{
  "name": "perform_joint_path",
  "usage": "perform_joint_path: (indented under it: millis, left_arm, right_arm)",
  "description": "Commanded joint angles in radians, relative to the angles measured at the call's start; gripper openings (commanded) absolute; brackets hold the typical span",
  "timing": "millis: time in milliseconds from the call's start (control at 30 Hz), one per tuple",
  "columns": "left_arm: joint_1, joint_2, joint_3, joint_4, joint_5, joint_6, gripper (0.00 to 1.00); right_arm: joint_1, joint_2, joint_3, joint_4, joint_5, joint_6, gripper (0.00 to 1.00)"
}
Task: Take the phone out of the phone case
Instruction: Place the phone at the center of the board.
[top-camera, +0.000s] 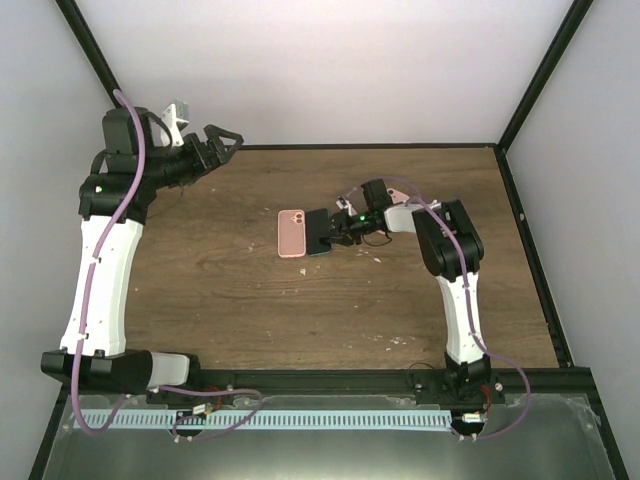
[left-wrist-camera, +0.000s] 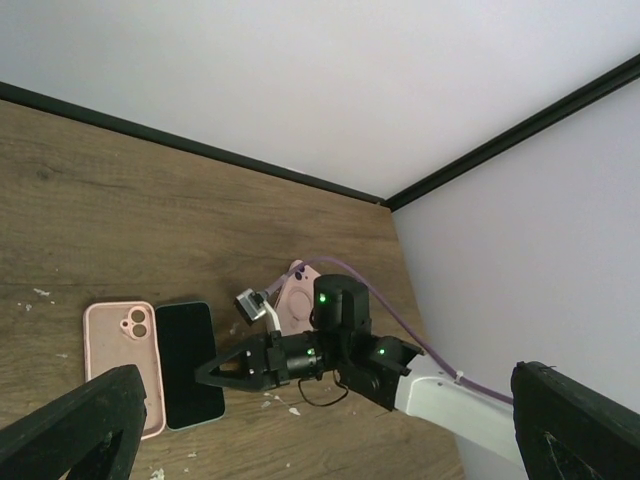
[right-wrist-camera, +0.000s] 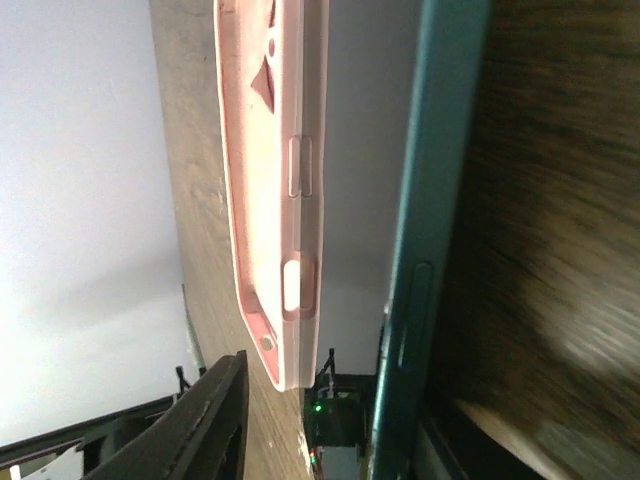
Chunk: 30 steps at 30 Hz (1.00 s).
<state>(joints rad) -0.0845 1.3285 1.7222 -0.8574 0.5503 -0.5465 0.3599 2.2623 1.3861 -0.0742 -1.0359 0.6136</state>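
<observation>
The phone (top-camera: 318, 232) lies beside its pink case (top-camera: 291, 233) at the tips of the parted right jaws; left jaws gape.

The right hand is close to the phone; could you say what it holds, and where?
It cannot be told: the right hand is at the phone's long edge away from the case, grip unclear.

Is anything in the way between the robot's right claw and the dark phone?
No, nothing visible is in the way. The right gripper sits right at the edge of the dark teal-rimmed phone, which lies flat on the table. The empty pink phone case lies on the phone's other side, so it does not block.
</observation>
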Motion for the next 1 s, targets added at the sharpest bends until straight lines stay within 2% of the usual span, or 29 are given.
perform_joint_path:
  millis: [0,300,400,700,867,967]
  left_arm:
    - [0.007,-0.023,-0.007,0.005,-0.001,-0.010,1.00]
    - [0.014,-0.063,-0.067,0.030,-0.022,-0.015,1.00]
    - [0.020,-0.082,-0.100,0.043,-0.041,-0.003,1.00]
    - [0.023,-0.148,-0.215,0.103,-0.117,0.035,1.00]
    - [0.024,-0.179,-0.263,0.126,-0.203,0.083,1.00]
    - [0.023,-0.192,-0.286,0.132,-0.247,0.102,1.00]
  right_arm:
    - [0.029,-0.045,0.053,-0.087,0.125,-0.049,0.38]
    - [0.109,-0.100,0.115,-0.318,0.463,-0.142,0.68]
    - [0.116,-0.131,0.101,-0.323,0.511,-0.152,0.89]
    - [0.117,-0.241,0.074,-0.344,0.650,-0.270,0.95]
    - [0.116,-0.238,0.123,-0.347,0.859,-0.327,0.97]
    - [0.117,-0.185,0.220,-0.424,0.975,-0.329,1.00]
